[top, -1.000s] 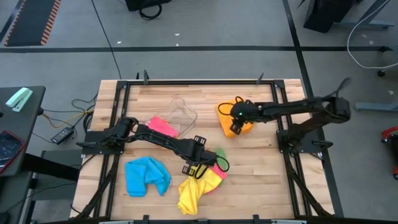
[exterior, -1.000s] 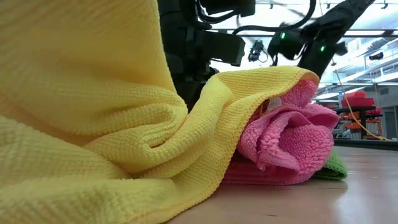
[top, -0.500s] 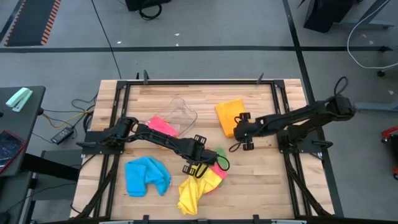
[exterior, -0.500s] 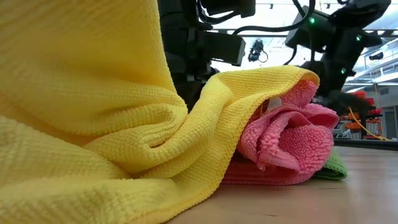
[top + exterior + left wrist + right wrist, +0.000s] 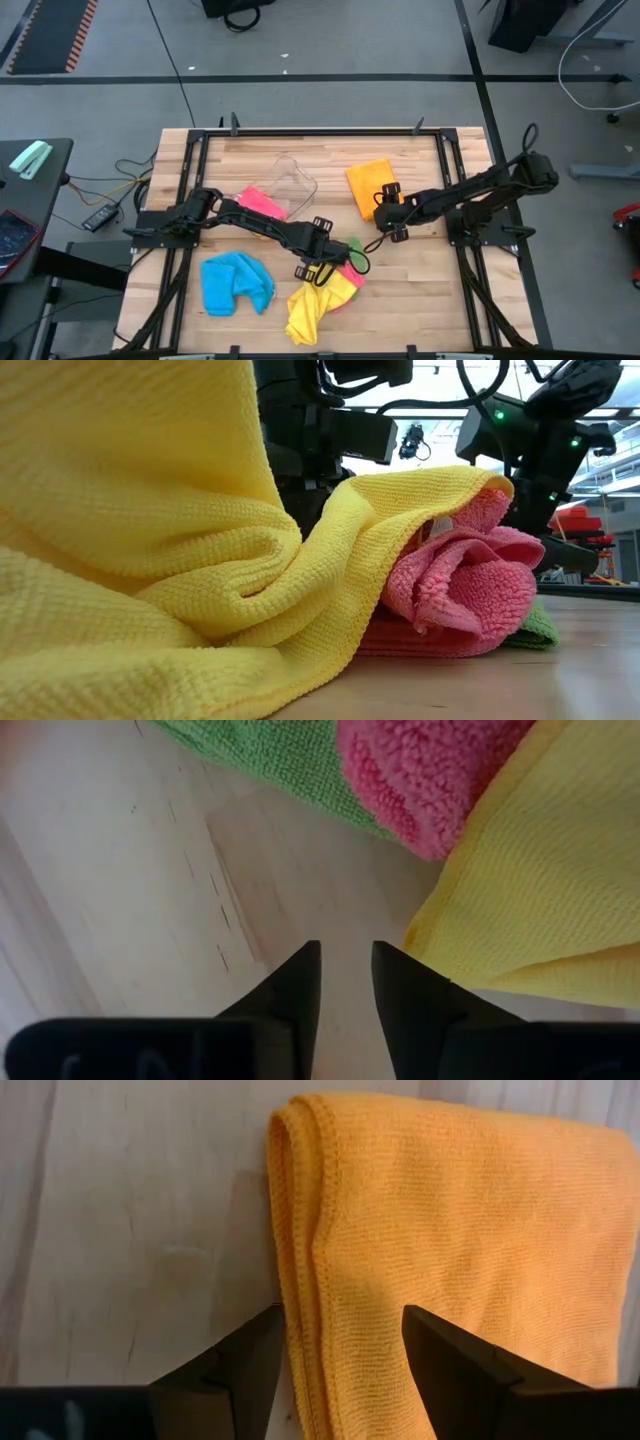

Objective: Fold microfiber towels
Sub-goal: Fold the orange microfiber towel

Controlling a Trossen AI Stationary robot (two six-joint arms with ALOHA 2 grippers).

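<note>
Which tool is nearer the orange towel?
Right. The right tool sits at the orange towel's edge; the left tool is farther off, by the yellow towel.

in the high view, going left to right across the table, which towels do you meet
blue towel → pink towel by the clear tub → yellow towel → orange towel. The small pink and green pieces by the yellow one overlap it, so they are left out.
</note>
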